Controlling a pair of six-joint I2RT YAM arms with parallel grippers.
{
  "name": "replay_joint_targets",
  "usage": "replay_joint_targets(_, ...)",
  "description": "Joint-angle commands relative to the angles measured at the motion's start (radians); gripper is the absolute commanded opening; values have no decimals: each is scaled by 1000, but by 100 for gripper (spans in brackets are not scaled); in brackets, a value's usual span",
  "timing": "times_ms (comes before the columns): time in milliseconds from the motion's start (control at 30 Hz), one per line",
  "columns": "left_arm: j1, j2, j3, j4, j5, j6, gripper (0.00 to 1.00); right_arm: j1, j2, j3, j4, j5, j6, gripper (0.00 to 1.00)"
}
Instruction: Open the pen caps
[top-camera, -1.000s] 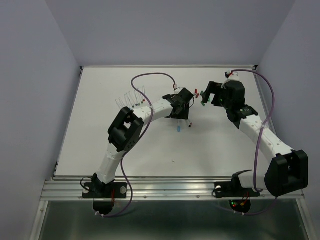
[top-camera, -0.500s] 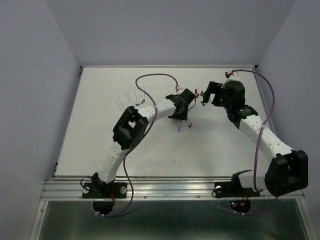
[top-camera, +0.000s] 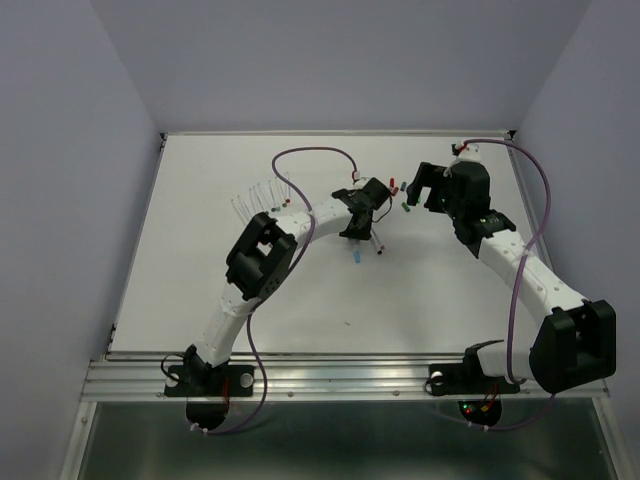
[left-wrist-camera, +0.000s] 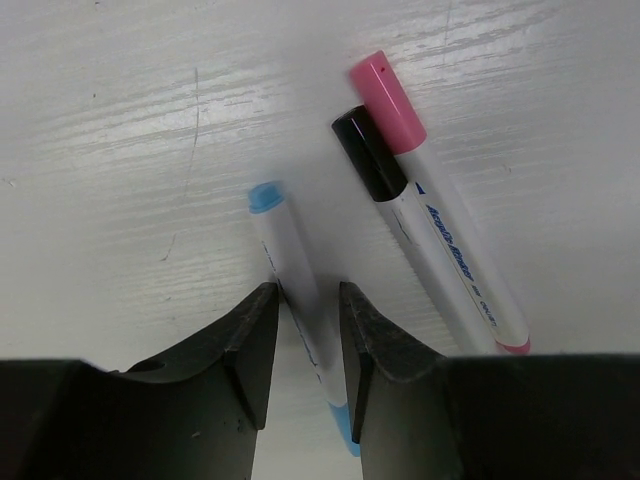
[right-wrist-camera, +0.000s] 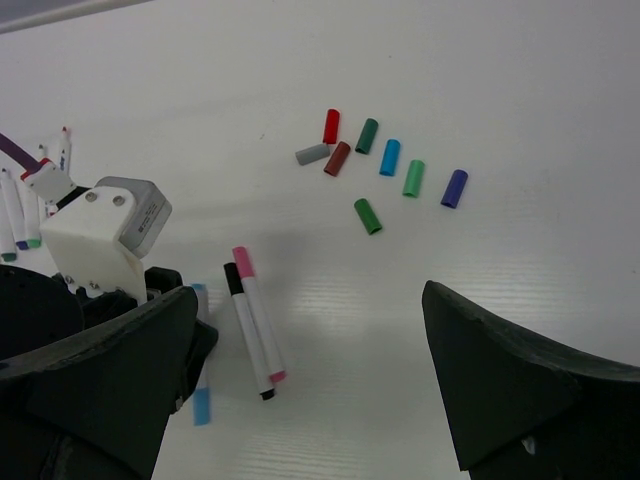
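My left gripper (left-wrist-camera: 308, 300) is down at the table with its jaws closing on a light blue pen (left-wrist-camera: 290, 270), which lies between them; its blue cap (left-wrist-camera: 345, 432) sticks out near the wrist. A pink-capped pen (left-wrist-camera: 440, 225) and a black-capped pen (left-wrist-camera: 372, 155) lie side by side just to the right. In the top view the left gripper (top-camera: 362, 230) is at mid-table. My right gripper (right-wrist-camera: 310, 300) is wide open and empty above the table. Several loose caps (right-wrist-camera: 367, 135) in red, green, grey, maroon, teal and purple lie ahead of it.
A row of uncapped white pens (top-camera: 258, 198) lies at the back left of the white table (top-camera: 200, 290). The same pens show at the left edge of the right wrist view (right-wrist-camera: 20, 215). The loose caps (top-camera: 400, 190) lie between the two grippers.
My left arm has shifted its elbow slightly to the right and lowered its gripper a little, closing it on the light blue pen. The pen has stayed on the table. The right arm has not moved.
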Motion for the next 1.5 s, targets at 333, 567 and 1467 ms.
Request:
replay_joint_targets(333,-4,10,-79,-29,-9,15,26,1,-37,-10,45,42,-15,100)
replay_joint_targets(567,7,-65,-164,90,31,18,0,1,-49,-15,45,42,-16,100)
replay_joint_targets(1467,133,-702,-615,743,61,-218,0,1,54,2,255,-773,106,100)
